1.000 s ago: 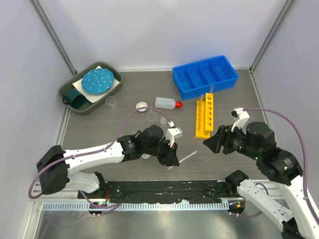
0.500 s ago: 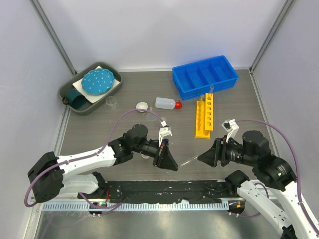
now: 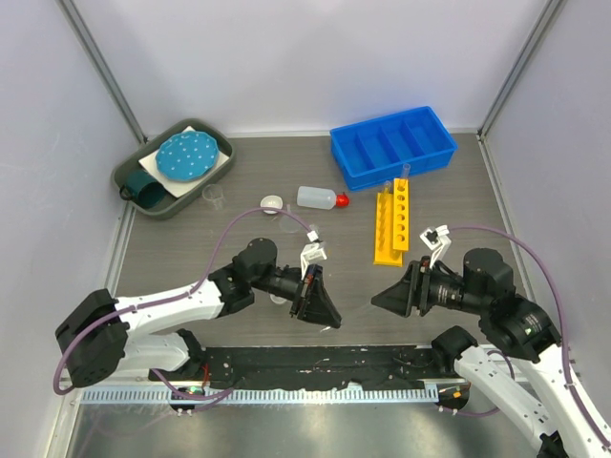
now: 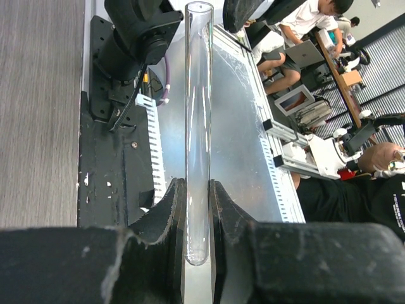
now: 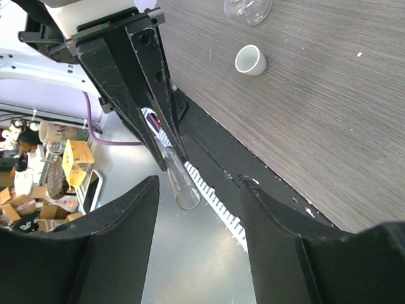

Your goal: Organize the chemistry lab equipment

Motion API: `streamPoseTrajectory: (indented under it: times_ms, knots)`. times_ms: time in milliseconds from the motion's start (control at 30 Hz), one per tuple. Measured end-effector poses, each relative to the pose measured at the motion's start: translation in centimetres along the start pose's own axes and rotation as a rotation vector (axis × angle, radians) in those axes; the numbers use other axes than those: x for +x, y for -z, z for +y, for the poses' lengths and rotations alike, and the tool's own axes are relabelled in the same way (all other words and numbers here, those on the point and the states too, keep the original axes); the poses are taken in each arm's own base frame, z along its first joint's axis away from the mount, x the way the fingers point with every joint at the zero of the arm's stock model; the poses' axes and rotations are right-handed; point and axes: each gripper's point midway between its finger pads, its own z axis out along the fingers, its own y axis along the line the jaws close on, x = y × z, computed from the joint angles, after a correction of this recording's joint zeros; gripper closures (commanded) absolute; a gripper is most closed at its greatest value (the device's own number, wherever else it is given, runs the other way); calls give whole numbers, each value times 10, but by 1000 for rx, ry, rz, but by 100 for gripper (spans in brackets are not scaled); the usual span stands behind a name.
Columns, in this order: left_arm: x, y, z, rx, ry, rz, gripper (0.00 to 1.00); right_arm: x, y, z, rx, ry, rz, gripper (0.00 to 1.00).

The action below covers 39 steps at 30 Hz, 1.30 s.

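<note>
My left gripper [image 3: 322, 311] is shut on the rounded bottom end of a clear glass tube [image 4: 197, 114]. It holds the tube out to the right above the table's near edge. In the right wrist view the tube's open mouth [image 5: 187, 197] points between the fingers of my right gripper [image 5: 197, 190]. That gripper is open and touches nothing. Seen from the top camera, my right gripper [image 3: 384, 295] faces the left one across a short gap. The yellow holed rack [image 3: 393, 221] lies behind them, with the blue divided bin [image 3: 392, 145] beyond it.
A red-capped bottle [image 3: 320, 197] lies on its side mid-table. A small white dish [image 3: 272, 203] sits left of the bottle, and a small beaker [image 3: 214, 196] farther left. The dark green tray [image 3: 129, 172] occupies the back left corner. A black base plate [image 3: 315, 364] runs along the near edge.
The left gripper rose with the tube and turned it to point right. The right gripper came down and left until its open fingers flank the tube's mouth.
</note>
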Motion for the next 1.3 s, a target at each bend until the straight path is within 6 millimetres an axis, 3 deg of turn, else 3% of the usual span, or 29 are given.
streamPoseTrajectory:
  times_ms: [233,733,1100,1167,1267,1300]
  knots:
    - [-5,3,1,5,3,-14,100,1,-8,4,-45,-42,6,44]
    - [-6,5,5,4,9,-17,100,-6,-13,12,-89,-55,4,60]
    - [-8,6,5,17,1,-19,100,-6,-16,12,-102,-69,3,75]
    - [-9,7,5,18,3,-20,100,-6,-16,13,-104,-71,4,85]
    - [-9,7,4,20,4,-21,81,-7,-16,14,-108,-72,1,95]
    - [-9,7,5,19,4,-21,54,-7,-16,14,-108,-72,0,96]
